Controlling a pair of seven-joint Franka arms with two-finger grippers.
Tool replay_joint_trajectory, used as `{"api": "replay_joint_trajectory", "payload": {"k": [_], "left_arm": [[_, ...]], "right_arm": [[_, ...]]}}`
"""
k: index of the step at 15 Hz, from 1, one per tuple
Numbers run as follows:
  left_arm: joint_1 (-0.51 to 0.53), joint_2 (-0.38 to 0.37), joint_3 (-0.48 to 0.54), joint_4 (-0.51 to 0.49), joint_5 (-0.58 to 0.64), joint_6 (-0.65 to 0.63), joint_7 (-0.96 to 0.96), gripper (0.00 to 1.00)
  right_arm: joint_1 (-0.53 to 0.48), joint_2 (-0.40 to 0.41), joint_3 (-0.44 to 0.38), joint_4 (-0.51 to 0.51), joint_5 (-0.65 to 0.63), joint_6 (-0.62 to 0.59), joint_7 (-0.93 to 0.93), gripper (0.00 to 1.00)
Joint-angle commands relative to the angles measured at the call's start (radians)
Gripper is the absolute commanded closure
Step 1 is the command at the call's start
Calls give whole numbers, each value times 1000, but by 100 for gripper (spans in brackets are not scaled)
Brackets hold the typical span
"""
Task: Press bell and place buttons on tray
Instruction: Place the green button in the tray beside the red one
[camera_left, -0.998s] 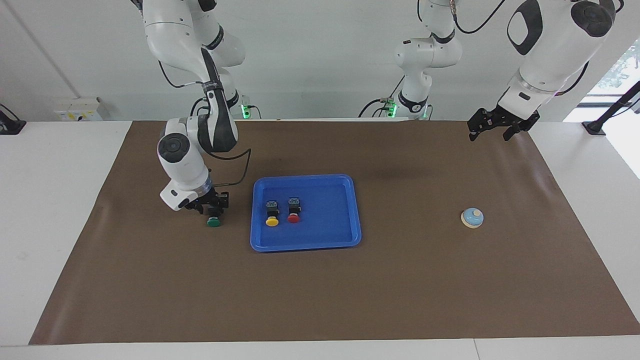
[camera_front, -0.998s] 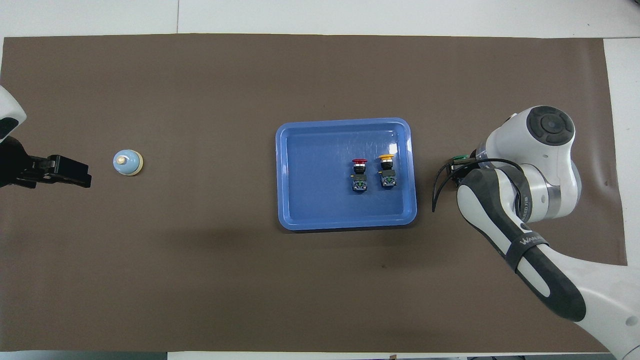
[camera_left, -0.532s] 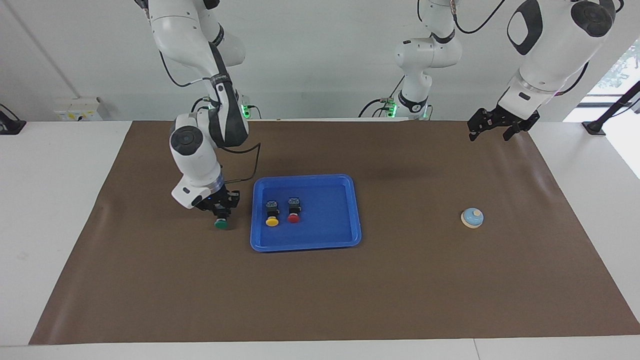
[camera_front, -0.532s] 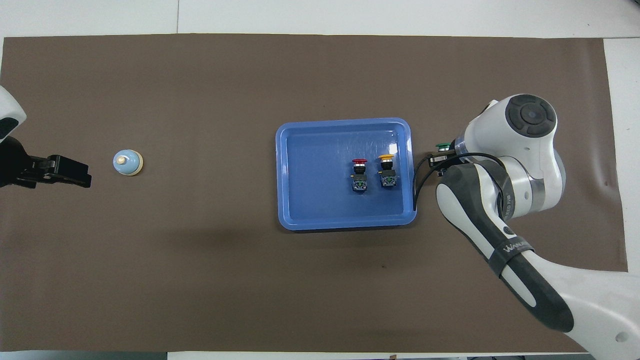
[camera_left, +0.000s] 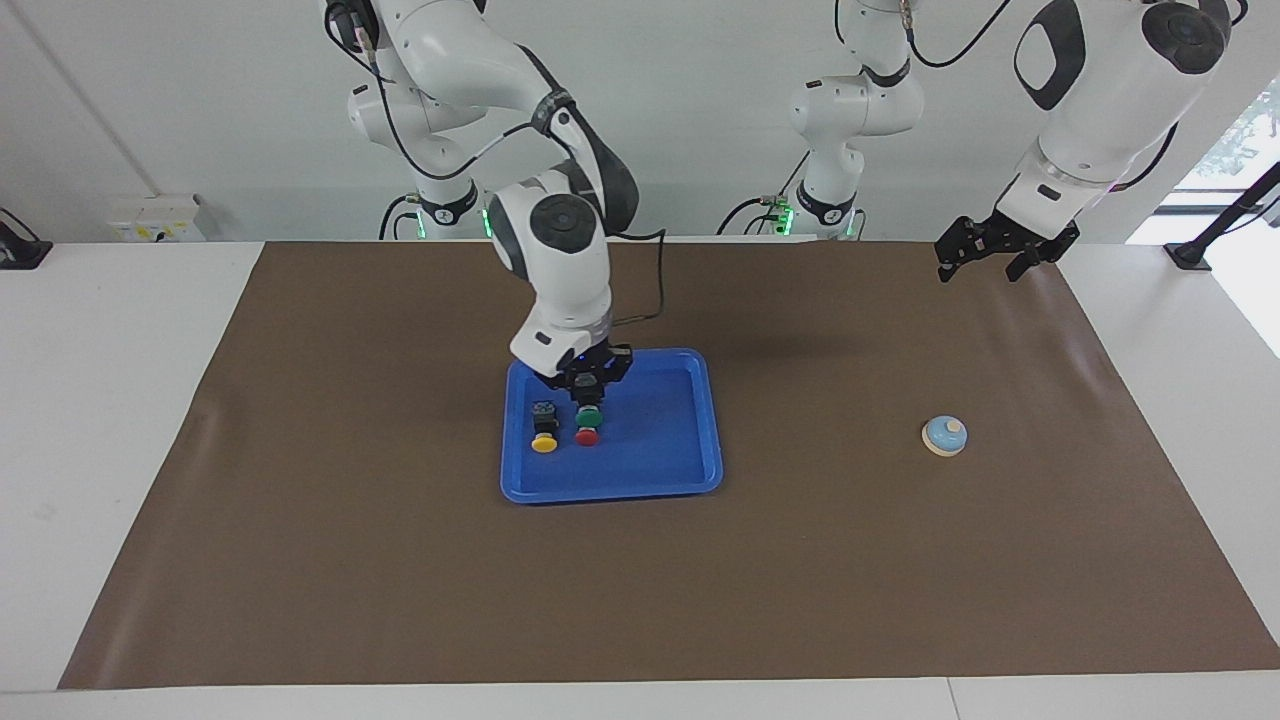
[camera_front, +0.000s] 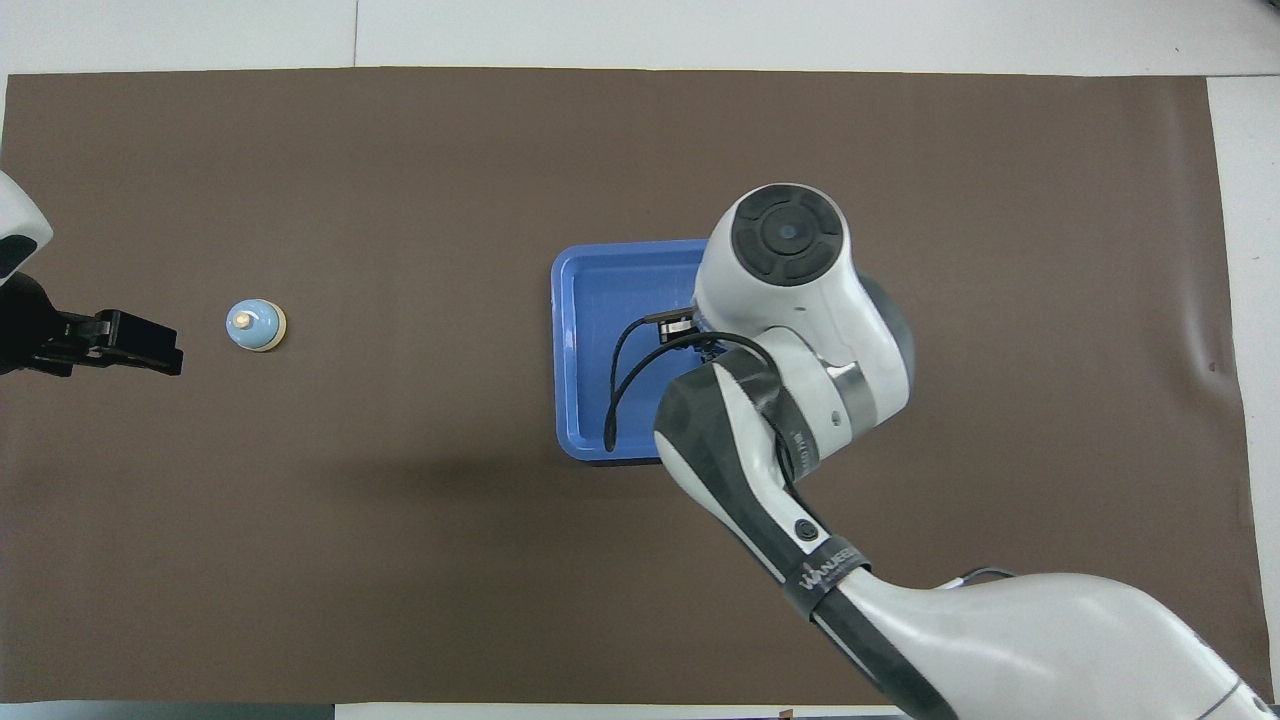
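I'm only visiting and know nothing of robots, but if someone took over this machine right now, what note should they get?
Right gripper: shut on the green-capped push-button, held over the shallow bright-blue plastic tray.
Left gripper: open, waiting above the mat near its short edge, at the left arm's end.
Done: yellow-capped button and red-capped button lie in the tray.
Left: set the green one down. The small light-blue dome bell sits on the mat; whether it was pressed is unknown.

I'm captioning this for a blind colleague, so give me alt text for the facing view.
The right claw holds the green button over the blue tray, where the yellow button and red button already lie. The bell sits toward the left arm's end, and the left claw waits, open, raised above the mat.
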Motion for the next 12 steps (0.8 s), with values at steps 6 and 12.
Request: {"api": "replay_joint_trajectory", "payload": {"k": [6, 12], "left_arm": [[1, -8, 1, 7, 8, -21, -10, 0], [1, -8, 1, 7, 8, -23, -10, 0]], "right_arm": [[53, 92, -1, 50, 1, 96, 68, 100], [51, 80, -1, -74, 2, 220, 67, 100]]}}
